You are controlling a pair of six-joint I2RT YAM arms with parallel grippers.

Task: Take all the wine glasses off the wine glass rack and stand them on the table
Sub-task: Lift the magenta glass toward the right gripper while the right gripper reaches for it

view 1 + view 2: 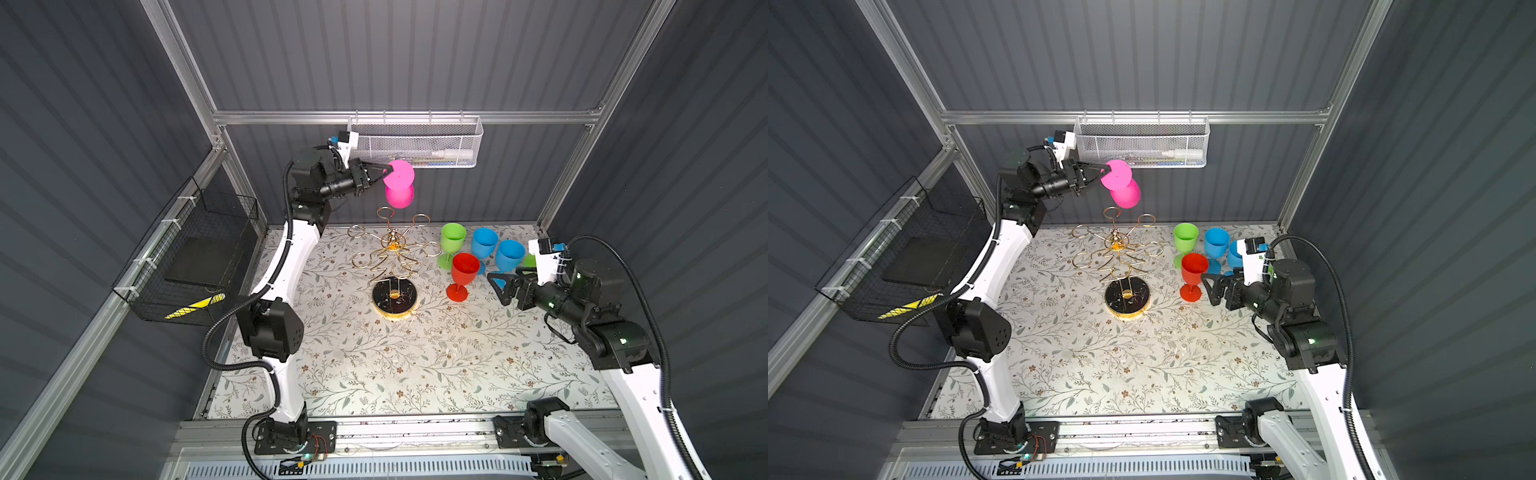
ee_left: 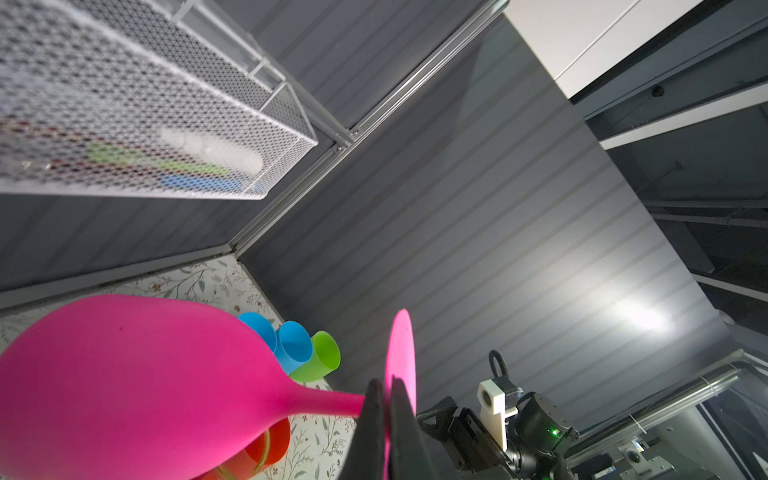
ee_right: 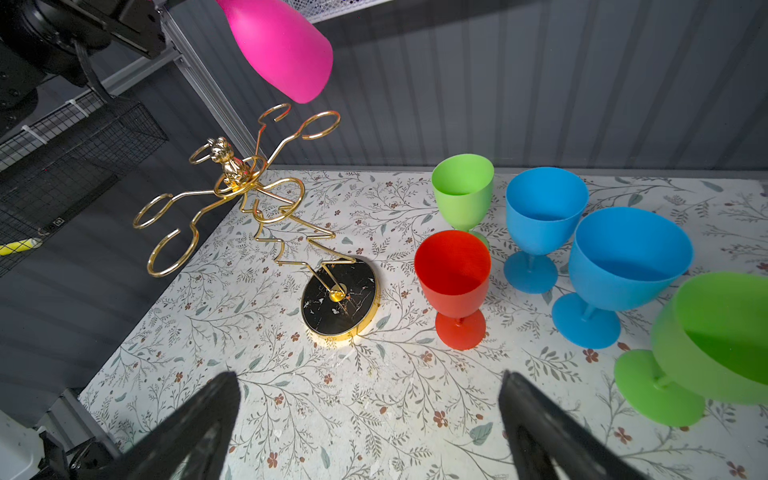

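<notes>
- Pink wine glass [image 1: 399,185] up in the air near the back wall, foot uppermost, bowl hanging below it and tilted.
- Pinched at the edge of its flat round foot by the left gripper [image 1: 385,169]; fingers [image 2: 372,419] pressed together on the two faces of the disc, seen edge-on in the left wrist view.
- Stem and bowl jutting sideways from that pinch, past the fingertips and away from the left wrist.
- Wine glass rack [image 1: 392,249] upright on the floral table [image 1: 374,365], under and in front of the held glass in both top views.
- Clear gap, in the right wrist view, between the pink bowl's mouth and the nearest gold loops; no contact between glass and rack.
- Right gripper [image 1: 497,289] spread wide with nothing between its jaws, high over the table, just beside the red glass [image 1: 464,270] and well apart from the pink one.
- Upright on the table to the right of the rack: green glass [image 1: 453,237], blue glass [image 1: 484,243], second blue glass [image 1: 510,255], the red one in front of them.
- Second green glass [image 3: 715,340] closest to the right wrist camera, mostly hidden behind the right arm in both top views.
- White mesh basket [image 1: 415,141] hung on the back rail, just behind the raised foot of the held glass.
</notes>
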